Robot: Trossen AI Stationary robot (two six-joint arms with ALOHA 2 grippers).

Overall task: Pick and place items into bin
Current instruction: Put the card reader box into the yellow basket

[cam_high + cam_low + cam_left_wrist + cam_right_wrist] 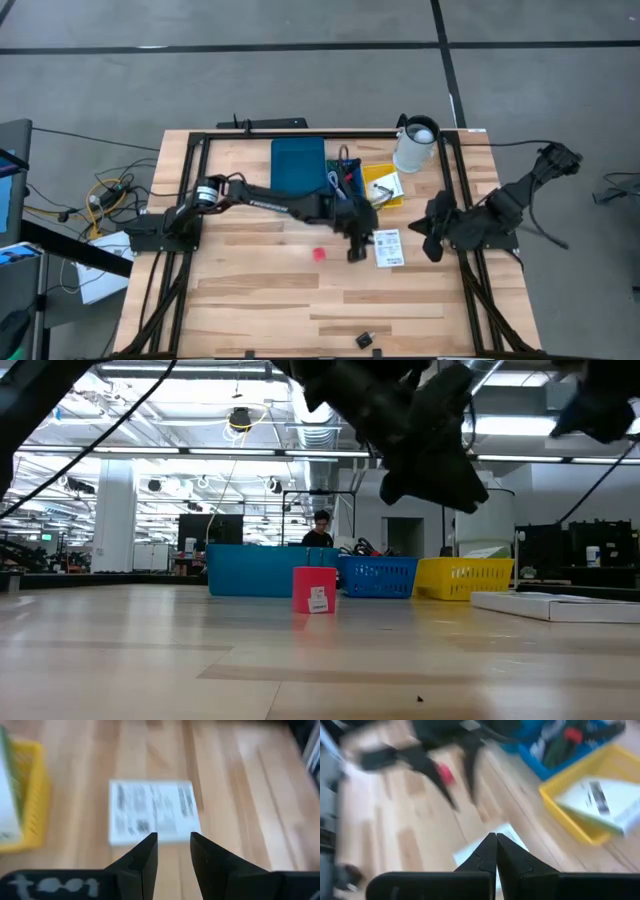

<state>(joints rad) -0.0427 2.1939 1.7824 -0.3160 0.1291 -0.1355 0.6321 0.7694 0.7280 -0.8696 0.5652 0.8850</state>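
The white printed card [388, 248] lies flat on the table, right of centre. My left gripper [355, 243] hovers just left of it, open; in its wrist view the card [152, 812] lies just beyond the gripper [173, 842]. A small pink-red piece [319, 254] stands on the table left of the gripper, and shows as a red block [314, 589] in the low view. A tiny black block [365, 340] sits near the table's near edge. My right gripper [430, 235] waits right of the card, shut [496, 847].
A blue bin [298, 163], a blue basket [345, 178] holding mixed items and a yellow bin [383, 187] holding a white packet stand at the far side. A white jug [415, 145] stands at the far right. Bare wood lies toward the near edge.
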